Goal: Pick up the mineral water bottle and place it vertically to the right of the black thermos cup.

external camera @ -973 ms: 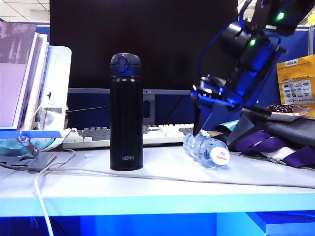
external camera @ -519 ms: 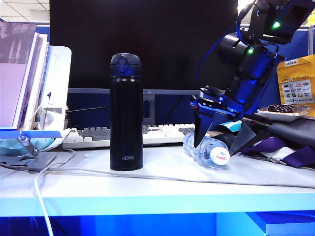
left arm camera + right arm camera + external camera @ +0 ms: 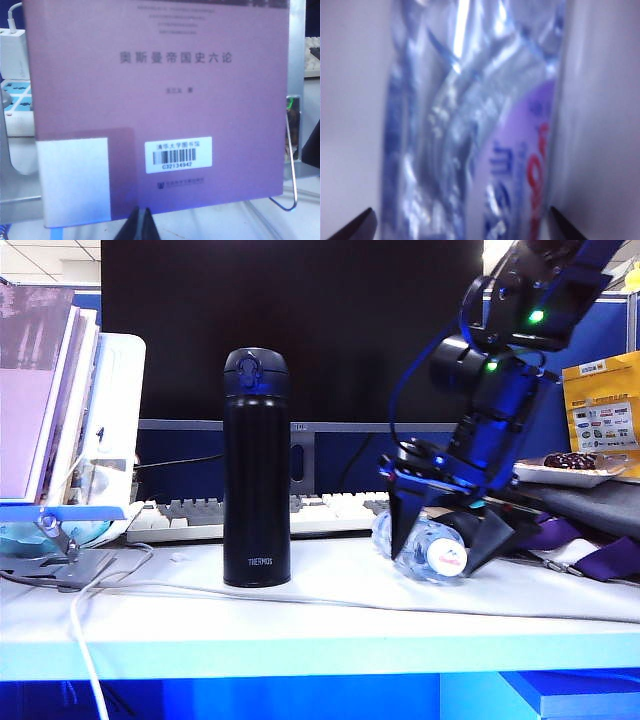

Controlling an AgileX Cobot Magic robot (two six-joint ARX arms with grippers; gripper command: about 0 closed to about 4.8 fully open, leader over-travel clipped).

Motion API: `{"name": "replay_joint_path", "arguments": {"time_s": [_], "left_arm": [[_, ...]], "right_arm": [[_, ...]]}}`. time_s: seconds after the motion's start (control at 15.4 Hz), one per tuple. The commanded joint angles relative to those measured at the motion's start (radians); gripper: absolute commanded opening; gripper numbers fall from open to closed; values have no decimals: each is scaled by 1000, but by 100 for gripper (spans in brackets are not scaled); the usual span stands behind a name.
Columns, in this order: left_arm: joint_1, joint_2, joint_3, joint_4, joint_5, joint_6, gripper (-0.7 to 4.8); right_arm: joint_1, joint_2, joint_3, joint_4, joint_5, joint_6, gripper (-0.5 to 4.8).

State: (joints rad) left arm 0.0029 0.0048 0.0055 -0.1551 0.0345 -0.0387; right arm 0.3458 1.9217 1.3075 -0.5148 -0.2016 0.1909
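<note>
The mineral water bottle (image 3: 418,542) lies on its side on the white table, white cap toward the camera, to the right of the black thermos cup (image 3: 257,470), which stands upright. My right gripper (image 3: 433,558) is open and lowered over the bottle, one finger on each side of it. In the right wrist view the clear ribbed bottle (image 3: 470,125) fills the picture, blurred, between the two dark fingertips (image 3: 356,226) of the right gripper (image 3: 460,230). My left gripper (image 3: 141,221) is shut and empty, and faces a purple book (image 3: 160,90).
A keyboard (image 3: 320,510) and a dark monitor (image 3: 290,330) stand behind the thermos. Books (image 3: 50,390) lean at the left. A white cable (image 3: 200,590) runs across the table's front. Purple straps (image 3: 590,560), a snack plate (image 3: 575,468) and a yellow pouch (image 3: 605,420) are at the right.
My right gripper has come down and slightly left, from above the bottle to astride it, still open. The bottle, the thermos and the left gripper have not moved.
</note>
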Motion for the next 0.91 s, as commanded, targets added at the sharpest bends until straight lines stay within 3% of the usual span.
{"name": "replay_joint_path", "arguments": {"time_s": [0.06, 0.13, 0.26, 0.39, 0.65, 0.78, 0.91], "left_arm": [[0, -3, 0, -12, 4, 2, -5], [0, -3, 0, -12, 4, 2, -5], [0, -3, 0, -12, 4, 2, -5], [0, -3, 0, -12, 4, 2, -5], [0, -3, 0, -12, 4, 2, -5], [0, -3, 0, -12, 4, 2, -5], [0, -3, 0, -12, 4, 2, -5]], "right_arm": [[2, 13, 20, -13, 28, 3, 479], [2, 13, 34, -29, 29, 3, 431], [2, 12, 52, -43, 29, 3, 425], [2, 6, 60, -45, 32, 2, 353], [2, 5, 69, -57, 24, -5, 292], [2, 5, 69, -58, 23, -8, 227], [2, 5, 69, -57, 16, -9, 227]]}}
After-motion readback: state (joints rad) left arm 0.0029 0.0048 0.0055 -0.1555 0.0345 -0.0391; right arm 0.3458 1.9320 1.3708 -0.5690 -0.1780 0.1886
